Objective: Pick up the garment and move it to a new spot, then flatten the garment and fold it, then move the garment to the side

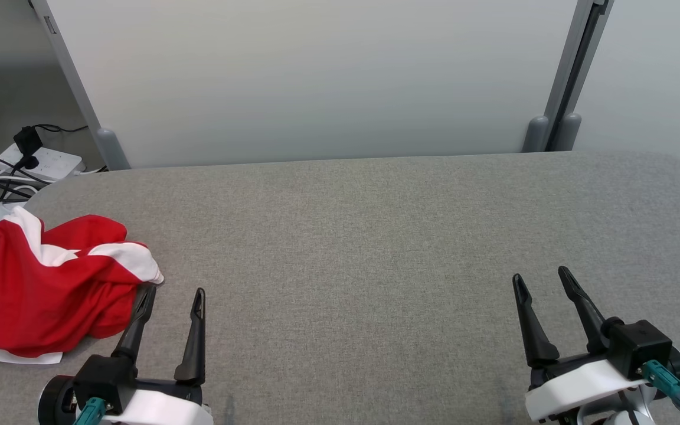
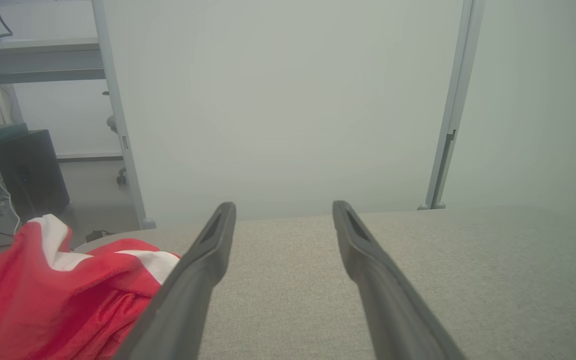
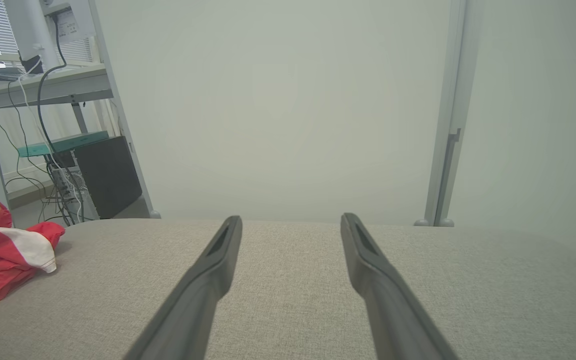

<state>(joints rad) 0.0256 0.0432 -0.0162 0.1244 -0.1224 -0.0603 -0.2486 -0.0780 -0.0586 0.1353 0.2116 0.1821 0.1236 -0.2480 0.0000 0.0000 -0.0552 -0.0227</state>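
Red cloth with white bands, the garment [image 1: 45, 289] lies bunched at the left end of the grey padded table [image 1: 346, 236], close to its rounded edge. Our left gripper [image 1: 175, 291] sits just beside it, its 2 fingers spread apart with nothing between them. The outer fingertip is touching or almost touching the white band at the heap's near corner. Our right gripper [image 1: 540, 274] is well apart from the cloth, low at the right, its 2 fingers likewise spread and empty.

We judge the step in hand to be the first pick-up, not yet begun. To do it well we would turn the left gripper toward the heap, come down over a raised fold rather than a flat hem, and close on several layers so the cloth does not slip on lifting. We would then carry it toward the bare middle, where both arms can reach. The risk is a loose end dragging off the left side toward the power strip [image 1: 45, 160].

We can read no brand or writing. A white patch [image 1: 18, 356] shows under the heap's near edge, but whether it is a label we cannot tell.
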